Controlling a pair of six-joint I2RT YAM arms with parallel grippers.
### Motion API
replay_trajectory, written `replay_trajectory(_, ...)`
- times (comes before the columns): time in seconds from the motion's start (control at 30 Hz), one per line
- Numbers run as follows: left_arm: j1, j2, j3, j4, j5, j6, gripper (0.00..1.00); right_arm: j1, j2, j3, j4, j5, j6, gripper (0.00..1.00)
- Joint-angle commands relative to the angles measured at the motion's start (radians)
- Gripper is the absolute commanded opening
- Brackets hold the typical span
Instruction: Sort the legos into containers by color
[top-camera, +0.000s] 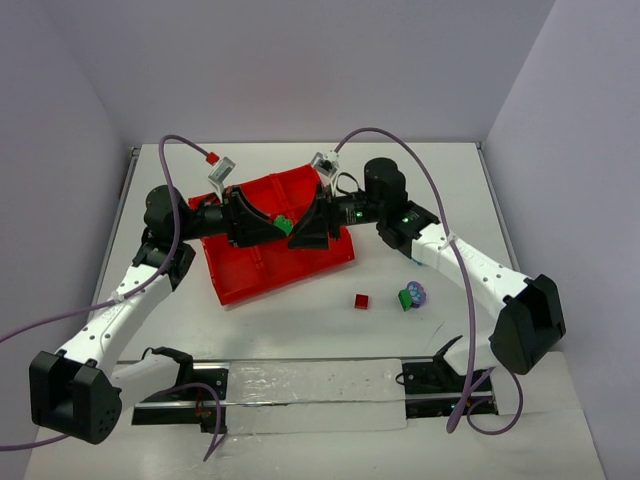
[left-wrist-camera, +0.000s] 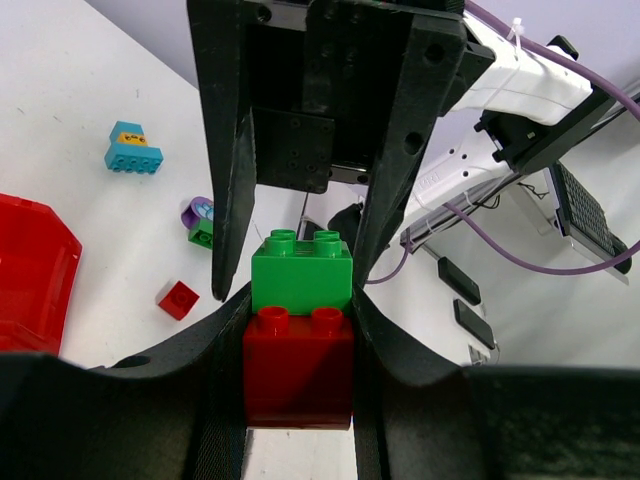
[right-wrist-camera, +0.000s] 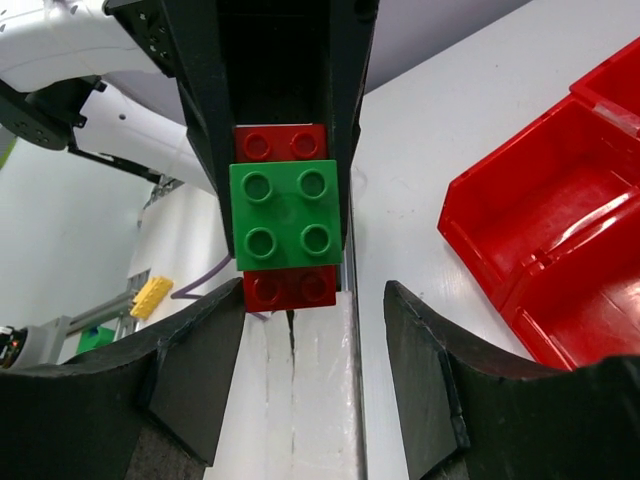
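A green lego sits stacked on a red lego, and my left gripper is shut on the red one. In the top view this pair hangs above the red tray of containers. My right gripper faces it head-on, open, its fingers flanking the green lego with a gap on one side. Loose on the table lie a small red lego and a green and purple pair. A light blue lego shows in the left wrist view.
Both arms meet over the tray's middle. A white strip and a black rail run along the table's near edge. Purple cables loop over each arm. Tray compartments lie to the right in the right wrist view.
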Motion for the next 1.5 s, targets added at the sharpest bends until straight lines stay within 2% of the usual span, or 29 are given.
replay_trajectory(0.0,0.001,-0.009,0.001,0.067,-0.001,-0.008,0.0,0.016,0.015,0.026,0.088,-0.046,0.034,0.62)
replay_trajectory(0.13,0.001,-0.006,-0.001,0.067,0.001,-0.006,0.0,0.026,0.023,0.032,0.091,-0.048,0.037,0.55)
replay_trajectory(0.37,0.001,-0.005,-0.01,0.067,-0.001,-0.003,0.0,0.041,0.029,0.052,0.089,-0.057,0.035,0.3)
replay_trajectory(0.43,0.001,-0.007,-0.01,0.067,0.001,0.0,0.0,0.045,0.03,0.053,0.082,-0.057,0.031,0.13)
replay_trajectory(0.5,0.001,-0.011,-0.012,0.067,0.001,0.003,0.0,0.045,0.031,0.048,0.081,-0.056,0.029,0.02)
replay_trajectory(0.6,0.001,-0.021,-0.009,0.057,-0.005,0.016,0.02,0.045,0.028,0.04,0.077,-0.047,0.026,0.0)
replay_trajectory(0.77,0.001,-0.044,0.013,-0.018,-0.023,0.063,0.91,0.045,0.021,0.032,0.047,-0.022,0.008,0.0)
replay_trajectory(0.8,0.001,-0.048,0.018,-0.038,-0.027,0.078,0.98,0.045,0.021,0.03,0.042,-0.02,0.004,0.0)
replay_trajectory(1.07,0.01,-0.091,0.079,-0.314,-0.079,0.235,0.99,0.032,-0.014,0.013,-0.009,0.029,-0.039,0.0)
replay_trajectory(1.2,0.027,-0.135,0.02,-0.261,-0.06,0.199,0.98,0.024,-0.024,0.01,-0.028,0.029,-0.054,0.0)
replay_trajectory(1.47,0.028,-0.119,-0.021,-0.191,-0.022,0.147,0.71,0.022,-0.03,0.01,-0.031,0.021,-0.054,0.0)
